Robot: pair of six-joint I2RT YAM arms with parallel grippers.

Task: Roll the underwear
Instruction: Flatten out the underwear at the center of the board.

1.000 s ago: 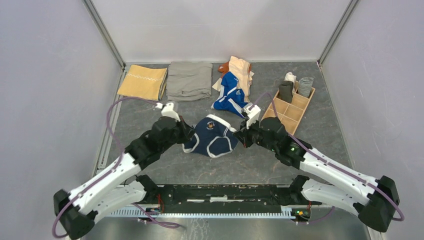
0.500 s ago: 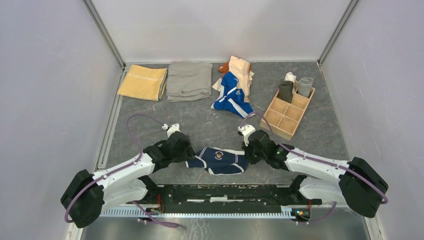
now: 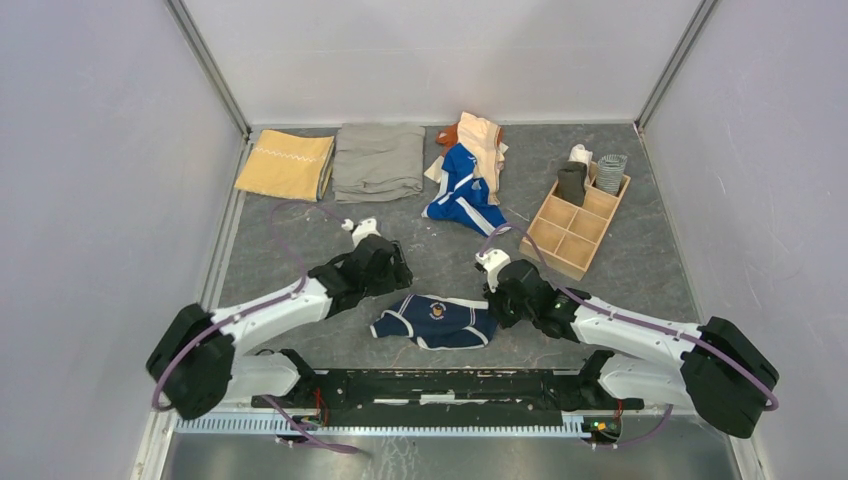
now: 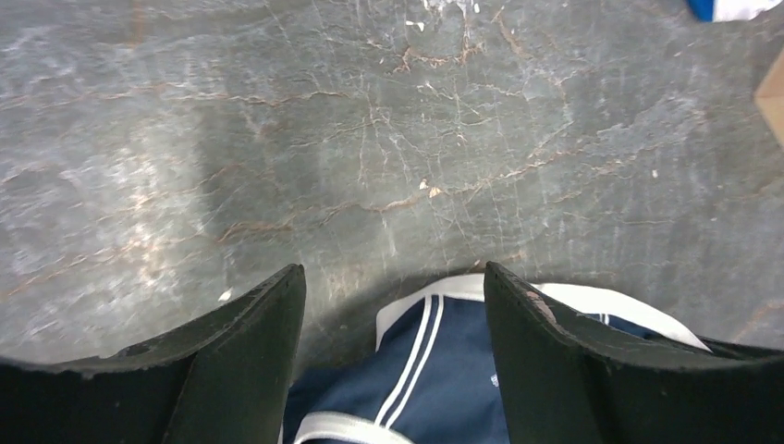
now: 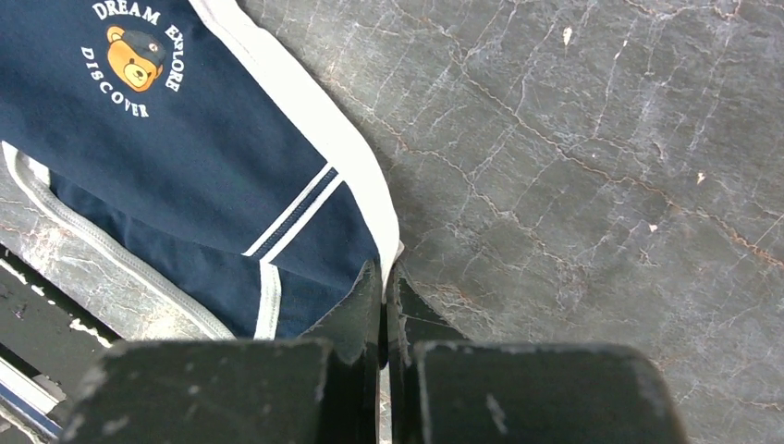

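- Top external view: the navy underwear (image 3: 436, 320) lies spread at the near edge of the surface (image 3: 640, 270), between the two arms. One second ago it was held up in the middle, further from the arm bases, and was bunched.
- The left tool (image 4: 393, 273) has just let go. Its fingers now stand wide apart with nothing between them, and it has moved back, a little above the left end of the cloth.
- The right tool (image 5: 384, 277) stays closed. The right wrist view shows the white trim at the right corner of the cloth running in between its fingers, so I judge that it still pinches this corner.
- Meaning for the task: the cloth now looks laid out and rather flat. No roll is started on this piece.
- Count of loose underwear: one navy piece at the front. At the back there is a heap with one bright blue piece (image 3: 462, 190), one peach piece (image 3: 483, 140) and a bit of something rust-coloured that I cannot identify.
- One wooden tray (image 3: 585, 240) at the right holds three rolled things in its far end: one dark roll (image 3: 572, 183), one striped roll (image 3: 610, 172) and one pale roll (image 3: 581, 154).
- Two folded cloths lie at the far left: one yellow cloth (image 3: 286, 165) and one grey-khaki cloth (image 3: 378, 160).
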